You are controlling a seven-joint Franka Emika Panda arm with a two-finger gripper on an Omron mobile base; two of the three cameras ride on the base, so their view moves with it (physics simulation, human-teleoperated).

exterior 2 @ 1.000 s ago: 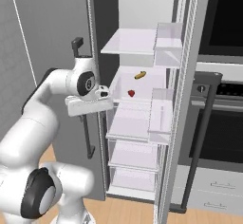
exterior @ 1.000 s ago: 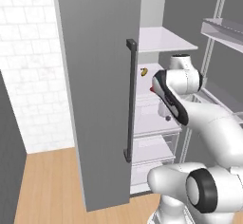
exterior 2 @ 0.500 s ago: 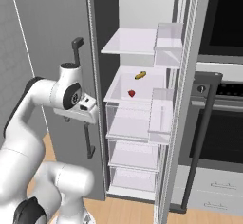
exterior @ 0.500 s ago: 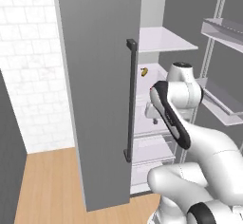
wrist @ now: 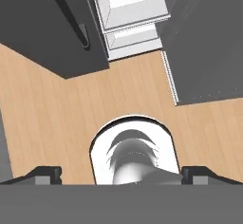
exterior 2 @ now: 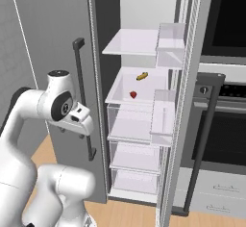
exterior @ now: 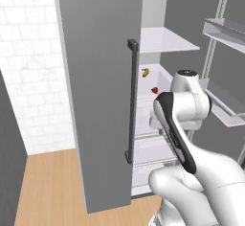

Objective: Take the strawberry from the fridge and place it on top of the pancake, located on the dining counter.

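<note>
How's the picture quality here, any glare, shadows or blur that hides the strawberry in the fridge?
Left base view: flat, even rendered light, no glare; the strawberry is small but sharp on its shelf. Right base view: same soft light, the strawberry reads clearly, the fridge interior bright. Hand view: the door faces look dark, the wooden floor evenly lit, no blur.

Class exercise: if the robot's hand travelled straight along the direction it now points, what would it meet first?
The open hand points downward, so it would probably meet the robot's own white base just below it first, with the wooden floor around that; depth is unclear.
</note>
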